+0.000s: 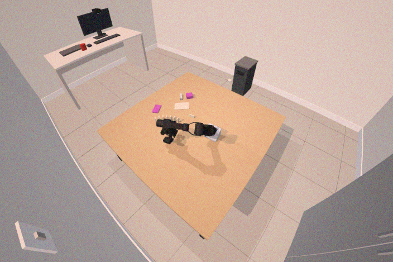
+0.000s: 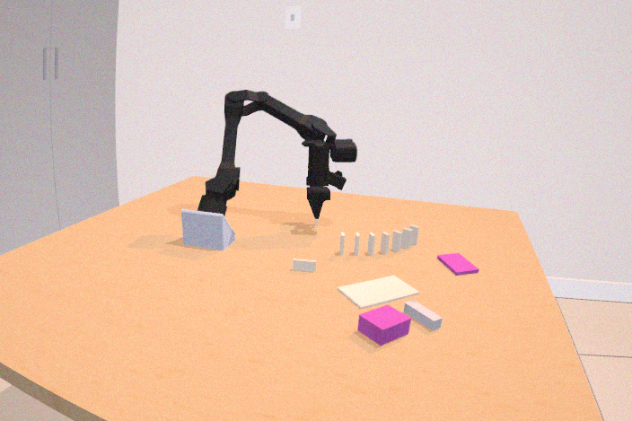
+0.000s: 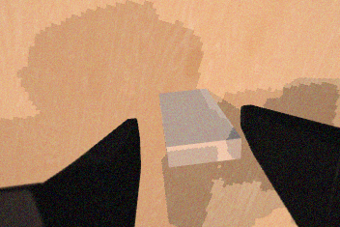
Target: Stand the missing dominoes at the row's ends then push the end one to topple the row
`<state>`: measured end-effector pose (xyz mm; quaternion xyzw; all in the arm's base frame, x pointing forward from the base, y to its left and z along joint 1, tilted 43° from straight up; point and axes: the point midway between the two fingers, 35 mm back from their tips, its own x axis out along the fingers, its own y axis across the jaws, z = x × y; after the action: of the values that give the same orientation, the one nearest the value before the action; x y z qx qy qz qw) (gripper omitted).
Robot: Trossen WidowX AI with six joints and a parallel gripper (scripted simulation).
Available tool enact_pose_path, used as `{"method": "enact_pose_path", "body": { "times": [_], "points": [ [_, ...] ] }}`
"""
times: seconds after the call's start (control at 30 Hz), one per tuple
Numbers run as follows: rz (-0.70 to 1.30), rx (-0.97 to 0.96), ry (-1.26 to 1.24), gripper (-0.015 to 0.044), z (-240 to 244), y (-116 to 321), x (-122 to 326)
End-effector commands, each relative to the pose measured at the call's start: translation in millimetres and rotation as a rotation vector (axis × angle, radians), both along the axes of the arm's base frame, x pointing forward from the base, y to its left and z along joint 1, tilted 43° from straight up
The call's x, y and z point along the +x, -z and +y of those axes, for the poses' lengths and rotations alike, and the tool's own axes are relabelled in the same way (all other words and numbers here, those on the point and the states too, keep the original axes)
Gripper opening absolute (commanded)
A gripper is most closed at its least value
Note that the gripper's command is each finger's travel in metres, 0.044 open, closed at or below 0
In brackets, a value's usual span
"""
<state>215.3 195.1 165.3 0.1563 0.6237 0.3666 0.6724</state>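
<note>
Several cream dominoes (image 1: 170,117) (image 2: 371,243) stand in a curved row, partly hidden by the arm in the top view. One domino (image 2: 316,223) (image 3: 197,119) stands apart from the row, behind its near-base end in the exterior view. Another domino (image 1: 192,115) (image 2: 304,265) lies on its long edge in front of the row's near-base end. My gripper (image 2: 316,218) (image 3: 189,122) points down at the lone standing domino. Its fingers are part open on either side of it, with a visible gap at the left finger and almost none at the right. The contact itself is unclear.
A magenta slab (image 1: 156,108) (image 2: 458,263) lies beyond the row's far end. A cream sheet (image 1: 181,105) (image 2: 378,291), a magenta box (image 1: 189,95) (image 2: 383,323) and a grey bar (image 1: 181,96) (image 2: 422,315) lie on the row's other side. A pale wedge (image 2: 204,230) is by the arm's base.
</note>
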Motion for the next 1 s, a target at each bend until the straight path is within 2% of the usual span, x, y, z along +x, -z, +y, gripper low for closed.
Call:
{"method": "enact_pose_path", "body": {
  "times": [0.0, 0.03, 0.37, 0.67, 0.97],
  "points": [
    [0.002, -0.003, 0.004, 0.0125, 0, 1, 0],
    [0.002, -0.003, 0.004, 0.0107, 0, 1, 0],
    [0.001, -0.003, 0.005, 0.0107, -2, -1, 1],
    [-0.046, 0.0, 0.078, 0.0107, -89, -93, 4],
    [-0.047, -0.007, 0.077, 0.0107, -97, -90, 11]
  ]
}}
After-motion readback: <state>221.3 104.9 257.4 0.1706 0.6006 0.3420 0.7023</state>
